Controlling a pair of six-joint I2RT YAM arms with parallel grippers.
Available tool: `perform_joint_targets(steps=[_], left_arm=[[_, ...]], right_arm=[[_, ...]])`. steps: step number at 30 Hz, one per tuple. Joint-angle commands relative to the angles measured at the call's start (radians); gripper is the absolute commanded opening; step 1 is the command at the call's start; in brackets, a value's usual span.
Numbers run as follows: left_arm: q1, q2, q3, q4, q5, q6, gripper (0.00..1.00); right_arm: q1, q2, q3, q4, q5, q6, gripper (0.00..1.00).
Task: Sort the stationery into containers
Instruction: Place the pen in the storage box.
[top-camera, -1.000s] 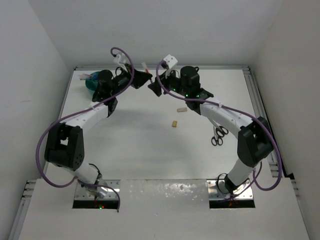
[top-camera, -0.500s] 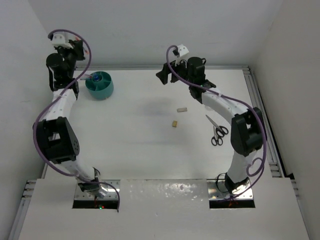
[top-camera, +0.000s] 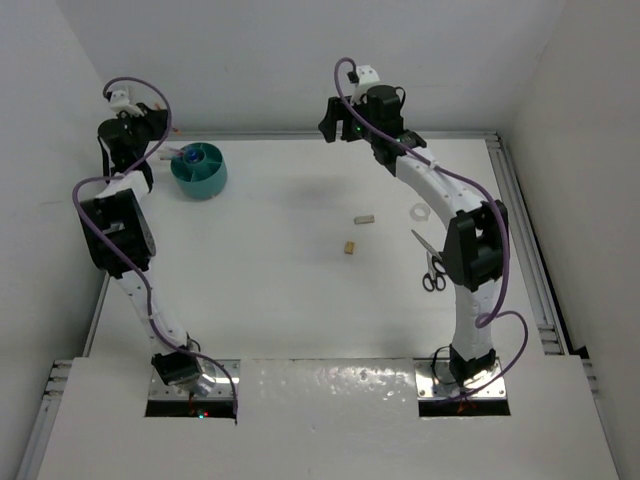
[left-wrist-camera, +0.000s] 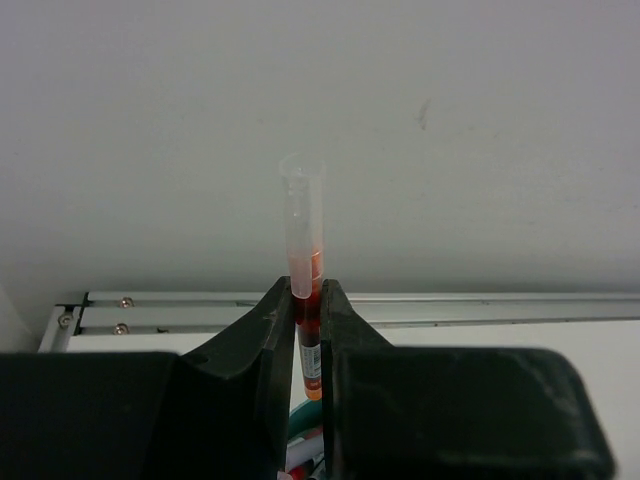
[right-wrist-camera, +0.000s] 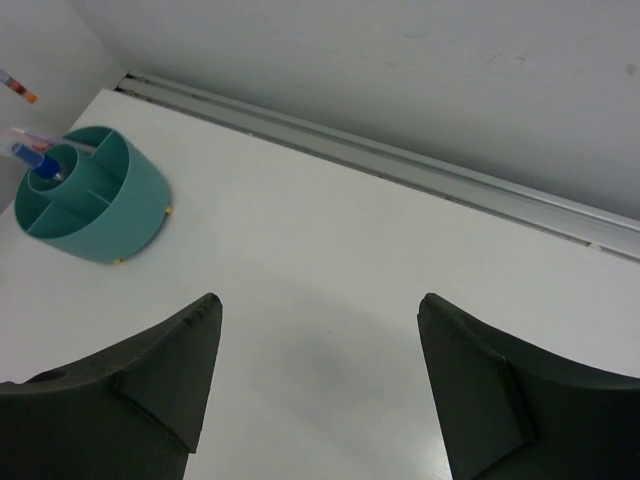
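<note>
The left gripper (left-wrist-camera: 306, 292) is clamping tight on the red pen (left-wrist-camera: 304, 262), its two black fingers pressing in on the barrel from either side. The pen is standing upright in that grip. Its clear capped end is poking out past the fingertips toward the back wall (the lower end is disappearing down between the fingers). In the overhead view the left arm is reaching into the far left corner, with the pen held just beside the teal tub (right-wrist-camera: 118, 222), on its far-left side. A sliver of teal is showing beneath the fingers in the left wrist view.

The tub is sitting at the far left of the table (top-camera: 270, 290), its dividers splitting it into compartments. A blue pen (right-wrist-camera: 38, 160) is standing in the compartment on its far-left side, and a thin pale stick (right-wrist-camera: 40, 136) is leaning there beside it.

Over on the other side, the right gripper (right-wrist-camera: 318, 310) is gaping wide, with nothing between its fingers. It is hovering high at the back of the table, well apart from the tub, with only bare tabletop under it.

The rest of the stationery is lying out on the right half, well apart from both grippers. The black-handled scissors (top-camera: 434, 268) are lying beside the right arm, with the white tape roll (top-camera: 418, 211) just beyond them. The tan eraser (top-camera: 349, 247) and a small pale block (top-camera: 364, 217) are lying near the middle.
</note>
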Motion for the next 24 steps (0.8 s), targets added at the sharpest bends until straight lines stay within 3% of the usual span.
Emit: perform_joint_targets(steps=[1,14,24], left_arm=[[0.020,0.014,0.095,0.040,0.098,-0.037,0.00],[0.002,0.152,0.139,-0.003,0.188,0.049,0.00],[-0.012,0.143,0.086,-0.018,0.259,0.239,0.00]], right_arm=[[-0.005,0.012,0.037,-0.036,0.049,0.039,0.78],[0.002,-0.097,-0.084,-0.047,0.095,0.061,0.78],[0.001,-0.175,-0.166,-0.046,0.109,0.042,0.78]])
